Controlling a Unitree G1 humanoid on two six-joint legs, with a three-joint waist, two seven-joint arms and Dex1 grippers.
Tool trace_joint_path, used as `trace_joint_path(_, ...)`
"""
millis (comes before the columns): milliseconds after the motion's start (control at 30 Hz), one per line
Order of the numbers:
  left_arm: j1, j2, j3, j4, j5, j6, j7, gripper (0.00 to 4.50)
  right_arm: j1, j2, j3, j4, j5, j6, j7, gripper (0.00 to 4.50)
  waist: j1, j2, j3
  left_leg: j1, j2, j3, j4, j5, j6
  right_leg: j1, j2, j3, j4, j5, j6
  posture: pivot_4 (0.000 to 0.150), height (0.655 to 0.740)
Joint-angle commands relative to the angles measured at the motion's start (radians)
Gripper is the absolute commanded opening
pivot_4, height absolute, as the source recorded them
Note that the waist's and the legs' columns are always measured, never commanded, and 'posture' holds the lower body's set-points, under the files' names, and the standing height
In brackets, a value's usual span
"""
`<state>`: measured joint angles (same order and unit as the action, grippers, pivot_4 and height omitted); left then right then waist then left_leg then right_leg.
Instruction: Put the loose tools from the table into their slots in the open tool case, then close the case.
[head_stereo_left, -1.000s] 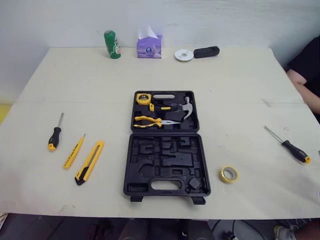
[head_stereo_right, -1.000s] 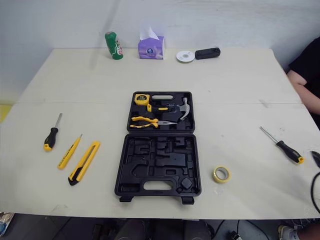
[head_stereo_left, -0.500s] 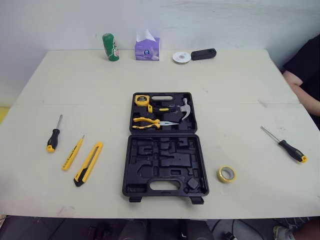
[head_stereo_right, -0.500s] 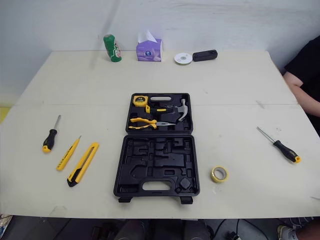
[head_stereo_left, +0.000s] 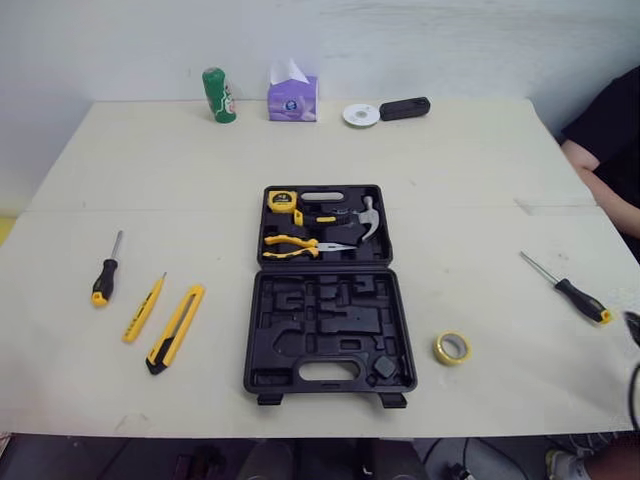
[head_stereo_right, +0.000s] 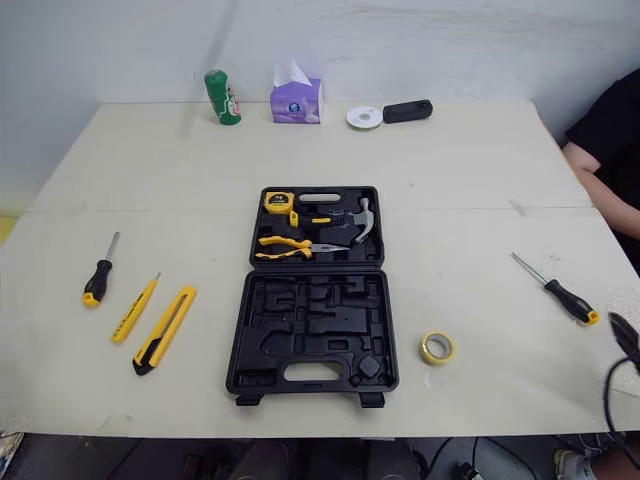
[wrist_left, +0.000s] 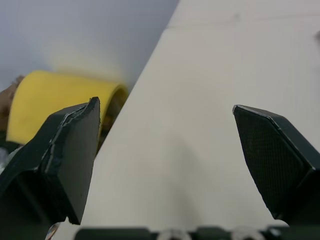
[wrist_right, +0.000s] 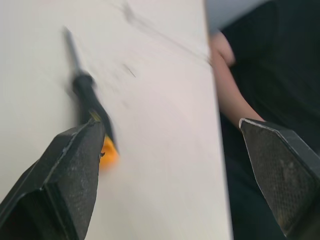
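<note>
The black tool case (head_stereo_left: 328, 290) lies open at the table's middle. Its far half holds a tape measure (head_stereo_left: 283, 199), pliers (head_stereo_left: 295, 243) and a hammer (head_stereo_left: 366, 215); the near half's slots are bare. Left of it lie a black-and-yellow screwdriver (head_stereo_left: 104, 278), a thin yellow tool (head_stereo_left: 145, 307) and a yellow utility knife (head_stereo_left: 177, 327). A yellow tape roll (head_stereo_left: 454, 348) and a second screwdriver (head_stereo_left: 575, 293) lie to the right. My right gripper (wrist_right: 170, 125) is open just short of that screwdriver (wrist_right: 90, 102). My left gripper (wrist_left: 165, 106) is open over the bare table near its left edge.
Along the far edge stand a green can (head_stereo_left: 219, 94), a purple tissue box (head_stereo_left: 292, 96), a white disc (head_stereo_left: 361, 115) and a black object (head_stereo_left: 404, 107). A person in black (head_stereo_left: 610, 150) sits at the right side. A yellow object (wrist_left: 60, 100) lies beyond the left edge.
The head camera has shifted slightly; case and tools lie as before. A black cable has come into view at the right edge, near the right screwdriver.
</note>
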<state>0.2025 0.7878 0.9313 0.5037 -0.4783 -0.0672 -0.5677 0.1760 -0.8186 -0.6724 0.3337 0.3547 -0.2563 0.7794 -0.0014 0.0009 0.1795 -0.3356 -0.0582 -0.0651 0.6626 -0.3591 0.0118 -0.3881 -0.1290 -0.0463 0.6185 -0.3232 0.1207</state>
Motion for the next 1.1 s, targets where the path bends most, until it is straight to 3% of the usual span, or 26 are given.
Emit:
trace_joint_path(33,-0.002,-0.023,-0.027,-0.185,-0.049,0.091,0.023,4.50,-0.050,0.024,0.032,-0.135,0.078,0.026,0.026,4.47,0.002,0.000,0.000,0.000,0.000,0.000,0.000,0.000,0.000,0.000,0.000,0.000,0.000,0.000,0.000,0.150,0.7400)
trace_joint_path(267,-0.012,-0.032,-0.148,-0.494,-0.108,0.426,0.087,4.50,-0.148,0.047,0.161,-0.335,0.228,0.143,0.164,4.47,0.002,0.000,0.000,0.000,0.000,-0.002,0.002,0.000,0.000,0.002,0.000,-0.001,0.000,0.000,0.000,0.150,0.7400)
trace_joint_path(567,-0.155,0.076,-0.257,-0.607,-0.093,0.850,0.236,4.50,-0.305,0.076,0.310,-0.500,0.281,0.180,0.257,4.47,0.001,0.000,0.000,0.000,0.000,-0.002,0.003,0.000,0.000,0.001,0.002,-0.001,0.001,0.000,0.000,0.150,0.7400)
trace_joint_path(833,-0.396,0.125,-0.329,-0.550,-0.100,1.208,0.341,4.50,-0.411,0.099,0.453,-0.628,0.342,0.315,0.290,4.47,0.004,-0.001,0.001,-0.008,0.000,-0.004,0.004,0.001,-0.001,-0.004,0.002,-0.002,0.004,0.000,0.000,0.150,0.7400)
trace_joint_path(1100,-0.484,0.164,-0.458,-0.415,-0.019,1.224,0.285,4.50,-0.496,0.111,0.526,-0.689,0.379,0.397,0.327,4.47,0.001,-0.002,0.001,-0.008,0.000,-0.005,0.003,0.001,-0.002,-0.007,0.005,0.000,0.004,0.000,0.000,0.150,0.7400)
